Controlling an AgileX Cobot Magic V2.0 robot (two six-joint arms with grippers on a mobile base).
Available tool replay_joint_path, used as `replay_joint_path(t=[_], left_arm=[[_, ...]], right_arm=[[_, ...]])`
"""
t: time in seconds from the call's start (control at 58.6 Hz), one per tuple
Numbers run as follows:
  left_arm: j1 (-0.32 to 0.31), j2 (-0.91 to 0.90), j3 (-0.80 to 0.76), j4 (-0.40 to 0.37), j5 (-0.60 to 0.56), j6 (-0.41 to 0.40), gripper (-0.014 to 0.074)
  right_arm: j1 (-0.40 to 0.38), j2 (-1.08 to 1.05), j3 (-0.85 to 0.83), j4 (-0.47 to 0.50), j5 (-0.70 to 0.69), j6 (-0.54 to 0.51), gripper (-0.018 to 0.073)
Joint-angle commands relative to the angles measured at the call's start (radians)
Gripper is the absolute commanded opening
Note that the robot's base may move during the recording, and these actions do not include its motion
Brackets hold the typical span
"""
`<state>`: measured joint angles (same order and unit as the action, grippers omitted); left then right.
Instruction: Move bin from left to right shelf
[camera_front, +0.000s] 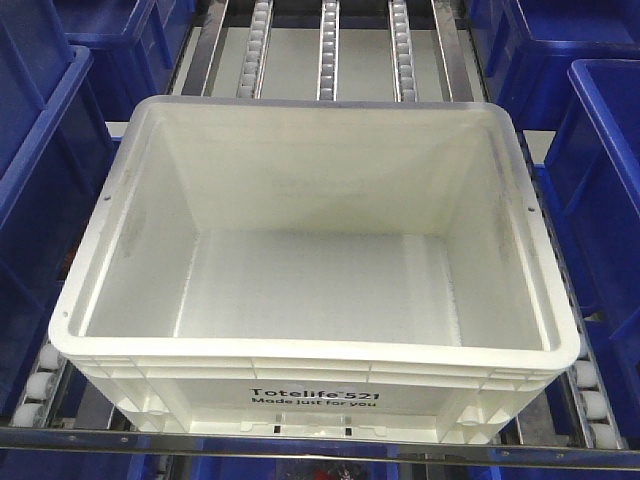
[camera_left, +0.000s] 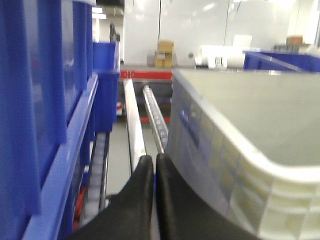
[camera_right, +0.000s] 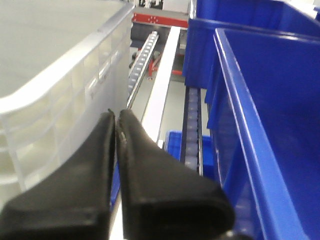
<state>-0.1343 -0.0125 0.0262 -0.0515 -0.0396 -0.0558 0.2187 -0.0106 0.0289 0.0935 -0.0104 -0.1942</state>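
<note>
Wrist views show left gripper (camera_left: 154, 162) and right gripper (camera_right: 116, 120) closed on nothing, flanking the bin (camera_front: 320, 362): empty, stiff, probably light, slick-walled; best caught under its ribbed rim.

The white bin (camera_front: 320, 180) hides most of the roller tracks (camera_front: 329, 50). Blue bins (camera_front: 40, 180) run past both side edges. Distant boxes (camera_left: 165, 53) are blurred in the left wrist view.

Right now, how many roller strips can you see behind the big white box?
3 roller strips, side by side behind the white bin: one left, one middle, one right. They run under the bin, so more rollers may be hidden.
</note>
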Motion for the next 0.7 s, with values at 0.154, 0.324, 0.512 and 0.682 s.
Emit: replay_joint_path(t=[0.154, 0.324, 0.512, 0.682], left_arm=[[-0.003, -0.014, -0.014, -0.007, -0.137, -0.009, -0.0006], [-0.003, -0.013, -0.104, -0.007, -0.029, -0.009, -0.0006], [-0.003, 0.040, -0.275, -0.006, 0.191, 0.028, -0.0006], [-0.003, 0.203, -0.459, -0.008, 0.311, 0.056, -0.0006]], right_arm=[[0.000, -0.010, 0.016, 0.090, -0.167, 0.067, -0.0004], [0.000, -0.010, -0.011, 0.112, -0.139, 0.106, -0.0004], [0.000, -0.009, -0.139, 0.106, 0.000, 0.111, -0.0004], [0.000, 0.071, -0.305, 0.105, 0.208, 0.109, -0.0004]])
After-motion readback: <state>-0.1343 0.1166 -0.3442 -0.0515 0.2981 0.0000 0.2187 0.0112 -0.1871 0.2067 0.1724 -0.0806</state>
